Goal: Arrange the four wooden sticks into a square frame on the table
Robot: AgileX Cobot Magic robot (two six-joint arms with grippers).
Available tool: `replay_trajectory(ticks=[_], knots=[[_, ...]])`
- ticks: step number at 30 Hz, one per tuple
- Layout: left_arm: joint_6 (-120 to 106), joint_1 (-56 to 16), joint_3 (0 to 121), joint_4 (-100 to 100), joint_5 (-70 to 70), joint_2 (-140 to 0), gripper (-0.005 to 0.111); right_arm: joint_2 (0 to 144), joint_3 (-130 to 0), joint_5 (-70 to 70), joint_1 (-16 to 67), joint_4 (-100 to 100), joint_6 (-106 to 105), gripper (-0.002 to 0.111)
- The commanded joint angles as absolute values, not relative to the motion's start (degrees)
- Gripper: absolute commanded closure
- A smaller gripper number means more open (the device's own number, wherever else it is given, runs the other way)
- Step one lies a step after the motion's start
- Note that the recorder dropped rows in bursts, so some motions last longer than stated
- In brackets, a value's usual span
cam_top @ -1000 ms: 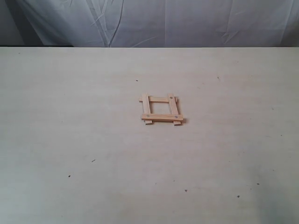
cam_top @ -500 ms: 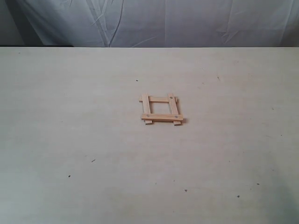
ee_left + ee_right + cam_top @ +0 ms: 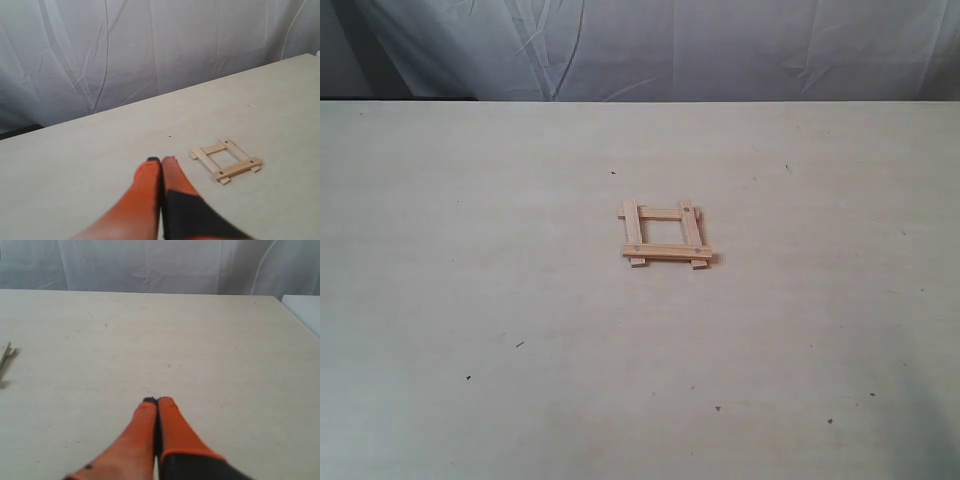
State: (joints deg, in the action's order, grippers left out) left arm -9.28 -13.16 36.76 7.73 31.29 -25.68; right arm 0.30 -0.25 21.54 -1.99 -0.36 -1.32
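Exterior view: a wide pale table (image 3: 470, 250) fills the picture. Its far edge runs straight across, against a hanging wrinkled white cloth (image 3: 720, 50). The square frame (image 3: 666, 237) lies flat near the middle of the table, made of the four wooden sticks (image 3: 667, 251) overlapping at the corners. The near crosswise stick rests on top of the two side sticks, whose ends poke out toward the viewer. Small dark dots mark the corners. Bare tabletop surrounds the frame on every side, with only tiny dark specks on it.

Left wrist view: the left gripper (image 3: 161, 160) appears here, with its orange fingers (image 3: 147, 175) pressed together and nothing between them. It hangs above bare table. The square frame (image 3: 226, 161) lies near it but apart, untouched, with open tabletop between them. Behind, the table's far edge slants across below the white cloth.

Right wrist view: the right gripper (image 3: 157, 401) also has its orange fingers (image 3: 170, 422) pressed together, empty, over open table. Only one stick end of the frame (image 3: 6, 352) shows, cut off by the picture's border and well apart from the gripper. This view shows a side edge of the table, with a separate white surface (image 3: 305, 307) just beyond the corner.
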Motion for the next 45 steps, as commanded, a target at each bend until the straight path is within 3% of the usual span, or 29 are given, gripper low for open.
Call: replay_trajectory(ticks=[1,12,24,30,45], knots=[[-9.1,-12.9,36.6,7.7,31.2,-25.4,0.107,0.0,0.0,20.6,-2.4,-0.8,-1.3,0.108],[-9.1,-8.9,34.0,6.1,30.5,-16.8,0.107,0.0,0.0,20.6,-2.4,-1.0,-1.3,0.108],[-9.0,-7.5,9.9,7.7,18.8,0.0,0.107,0.0,0.0,20.6,-2.4,-0.9,-1.3,0.108],[-9.0,-7.5,0.1,9.1,8.6,0.0,0.107,0.0,0.0,20.6,-2.4,-0.9,-1.3,0.108],[-9.2,-7.5,0.0,3.7,13.7,0.0,0.107,0.0,0.0,20.6,-2.4,-0.8,-1.3,0.108]])
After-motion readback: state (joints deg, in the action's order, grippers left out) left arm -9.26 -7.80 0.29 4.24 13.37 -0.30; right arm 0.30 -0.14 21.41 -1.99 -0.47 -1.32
